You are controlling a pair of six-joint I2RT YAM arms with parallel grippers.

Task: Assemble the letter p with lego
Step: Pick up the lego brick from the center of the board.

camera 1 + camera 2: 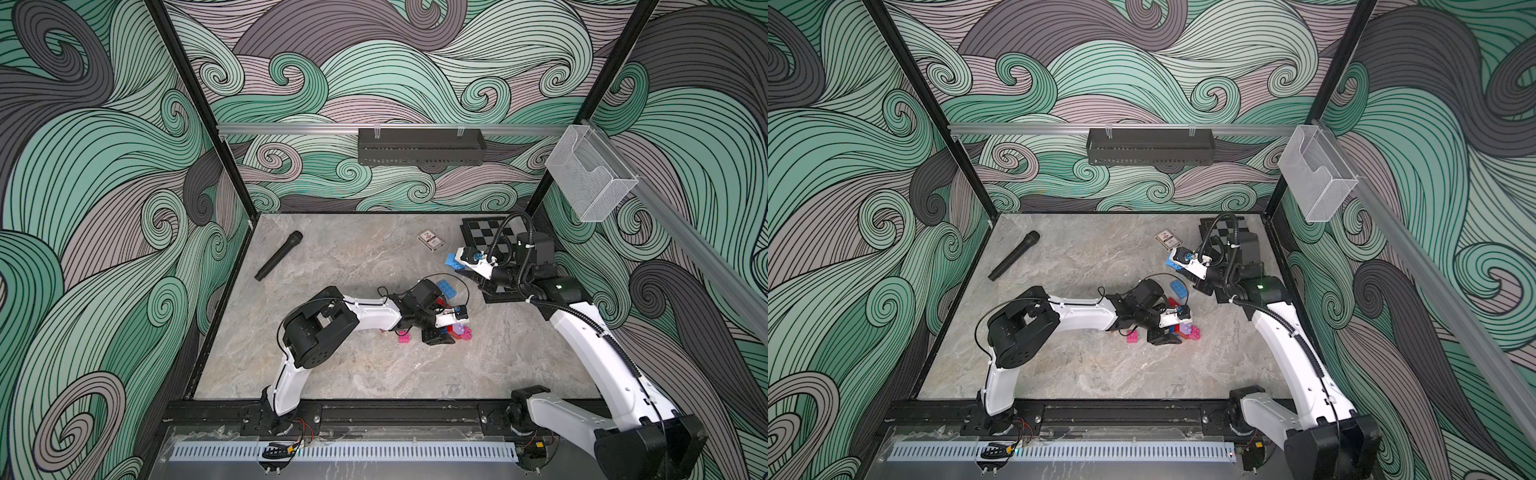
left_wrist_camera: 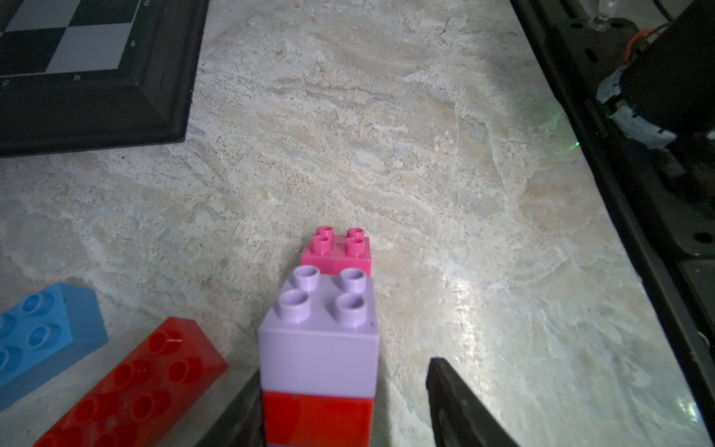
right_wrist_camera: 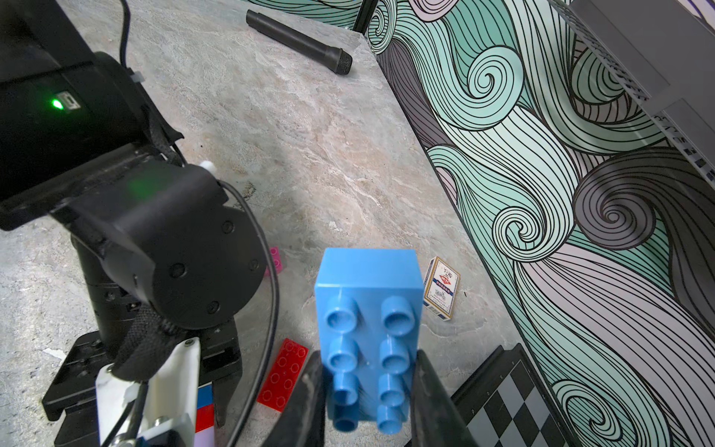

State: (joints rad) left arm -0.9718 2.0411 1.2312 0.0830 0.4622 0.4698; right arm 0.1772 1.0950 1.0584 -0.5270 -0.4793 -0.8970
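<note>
Your right arm, nearest at the worktop's (image 1: 353,374) front edge, has the right gripper (image 3: 369,360) clamped on a blue oblong brick (image 3: 367,329); the left gripper (image 2: 344,369) straddles the stack (image 1: 456,332).
Held brick hangs toward the far right corner, by the chessboard (image 1: 478,232) and card deck (image 1: 431,240), studs facing the wrist camera. Mid-worktop, stack = lilac brick (image 2: 319,348) on red brick (image 2: 317,418). Left jaws are wide: one finger is against the stack's side, the other clear of it, so you're not gripping. Pink brick (image 2: 336,255) sits just beyond the lilac one. Loose blue brick (image 2: 46,333) and red oblong brick (image 2: 135,391) lie flat beside the stack, chessboard side. Second pink brick (image 1: 404,337) sits under the left arm. Microphone (image 1: 279,255) lies near the far left corner.
</note>
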